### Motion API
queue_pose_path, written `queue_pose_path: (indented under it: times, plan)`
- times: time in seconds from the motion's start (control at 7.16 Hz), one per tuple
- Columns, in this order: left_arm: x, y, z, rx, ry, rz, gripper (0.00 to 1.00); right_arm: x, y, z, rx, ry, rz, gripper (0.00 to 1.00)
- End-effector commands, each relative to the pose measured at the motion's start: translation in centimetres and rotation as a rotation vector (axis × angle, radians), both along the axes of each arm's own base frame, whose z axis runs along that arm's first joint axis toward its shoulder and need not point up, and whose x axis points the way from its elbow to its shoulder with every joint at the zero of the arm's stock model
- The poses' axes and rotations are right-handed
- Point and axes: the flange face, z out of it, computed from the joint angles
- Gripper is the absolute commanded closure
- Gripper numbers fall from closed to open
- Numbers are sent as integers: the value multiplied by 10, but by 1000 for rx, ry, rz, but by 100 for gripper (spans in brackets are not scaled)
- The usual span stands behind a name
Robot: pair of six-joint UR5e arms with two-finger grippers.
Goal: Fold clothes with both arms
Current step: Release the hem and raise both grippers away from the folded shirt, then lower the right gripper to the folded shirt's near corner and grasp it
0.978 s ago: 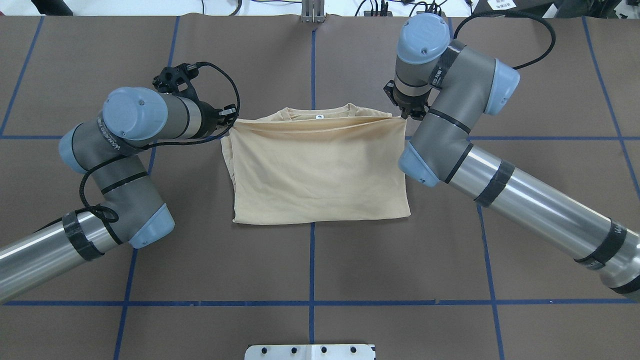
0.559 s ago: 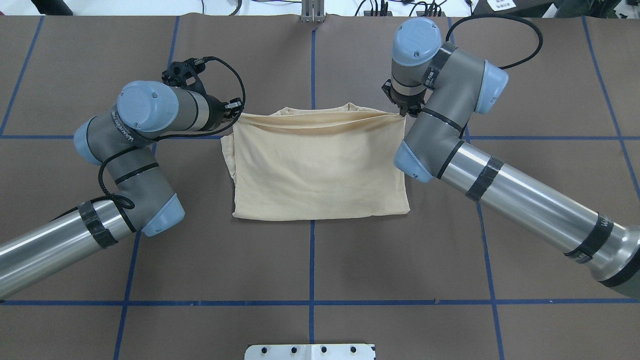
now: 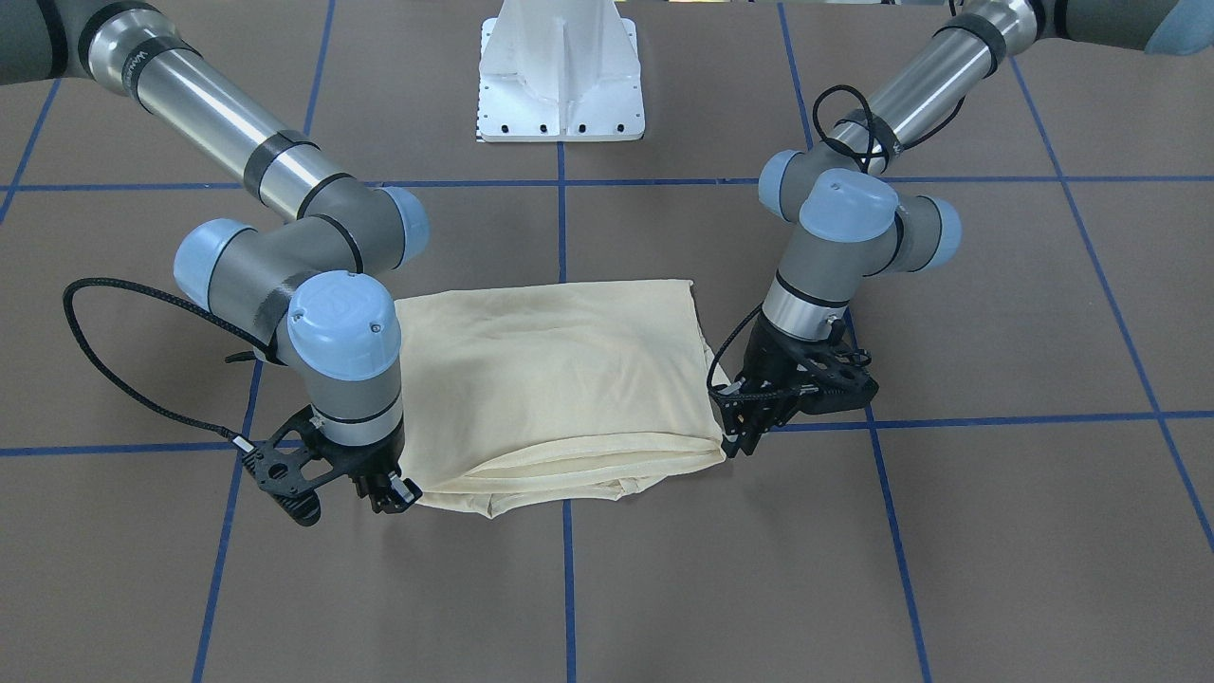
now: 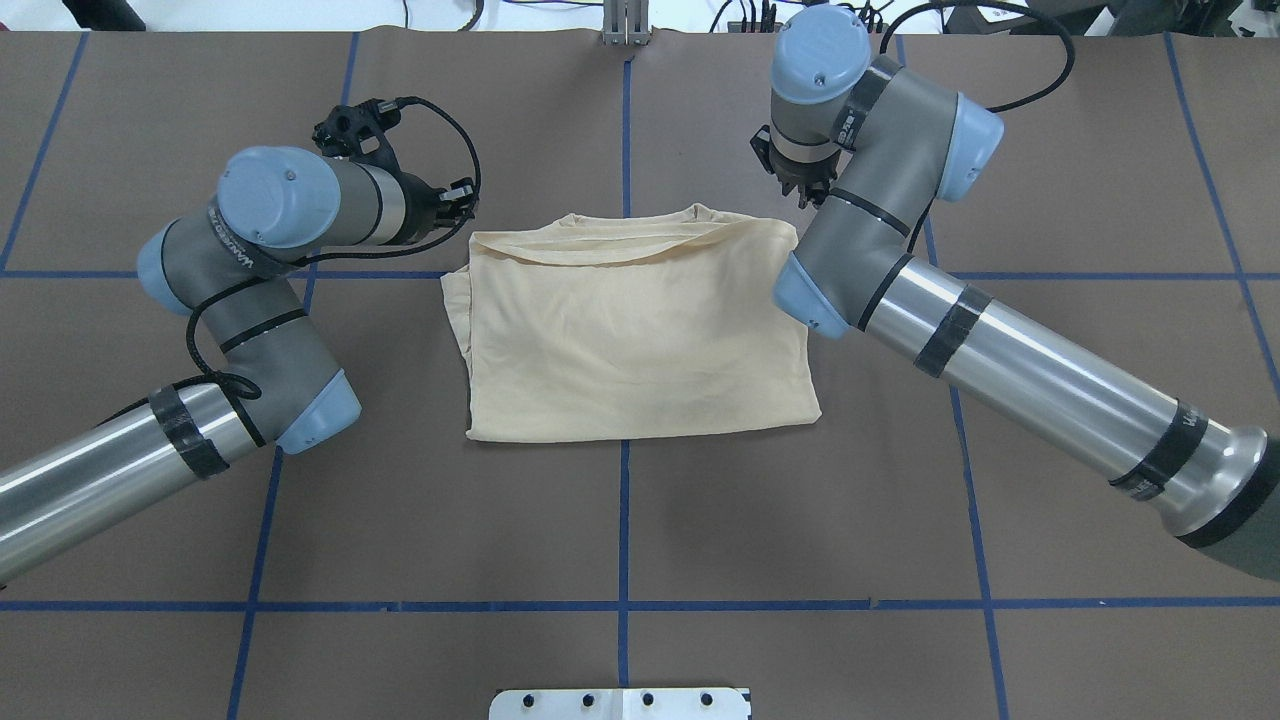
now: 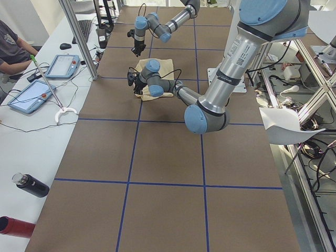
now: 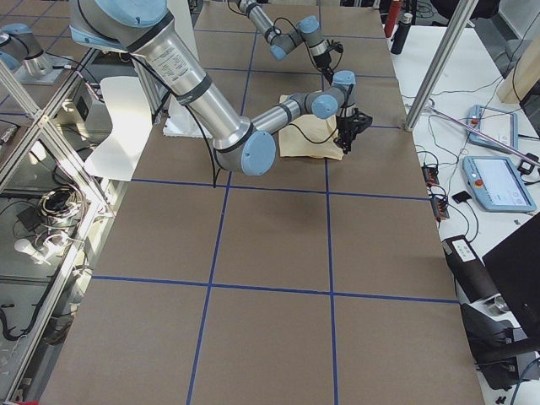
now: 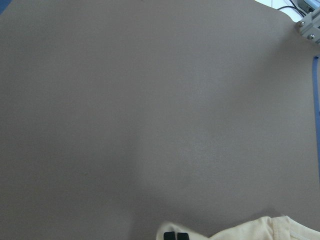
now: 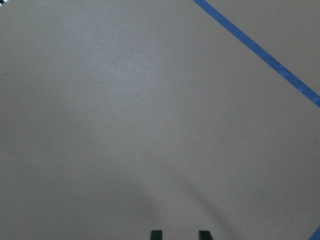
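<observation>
The cream-yellow T-shirt point(image 4: 640, 330) lies folded in half on the brown table, its hem laid up near the collar point(image 4: 692, 213); print and label are hidden. It also shows in the front view point(image 3: 550, 379). My left gripper point(image 4: 462, 212) point(image 3: 738, 438) is at the shirt's far left corner. In the left wrist view its fingertips point(image 7: 175, 236) are close together with cream cloth point(image 7: 270, 230) around them. My right gripper point(image 4: 803, 200) point(image 3: 391, 498) is just beyond the far right corner. In the right wrist view point(image 8: 179, 234) it is open and empty over bare table.
The white pedestal point(image 3: 560, 76) stands at the robot's side of the table. Blue tape lines point(image 4: 623, 540) cross the brown surface. A metal bracket point(image 4: 625, 25) sits at the far edge. Tablets point(image 5: 31, 94) and a bottle point(image 5: 31, 185) lie on the operators' bench.
The raised hem has been carried further over the collar and has sagged onto the shirt, hiding the label. The right gripper has come off the cloth and moved away from the corner.
</observation>
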Motion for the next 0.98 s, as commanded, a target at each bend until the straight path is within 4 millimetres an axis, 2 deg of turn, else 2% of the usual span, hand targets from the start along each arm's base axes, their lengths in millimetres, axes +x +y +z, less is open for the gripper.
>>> queue_pose_path:
  times: [0.0,0.14,0.28,0.42,0.56,0.7,0.84]
  plan:
    - [-33,-7,-13,38,32,38,40,26,11,-21,16,-65,29,18]
    - [-60,9,-16,47,64,62,40,49,76,-15,25,-141,47,17]
    - [-78,21,-15,58,78,61,40,67,128,-10,-8,-203,99,13]
    - [-84,27,-13,60,80,61,39,64,162,-2,-95,-253,206,13]
    - [-83,28,-12,54,77,59,38,39,198,0,-151,-274,290,13]
    - [-84,27,-12,53,77,50,38,18,242,13,-186,-271,314,14]
    - [-84,27,-11,52,74,46,36,7,256,15,-199,-263,300,15]
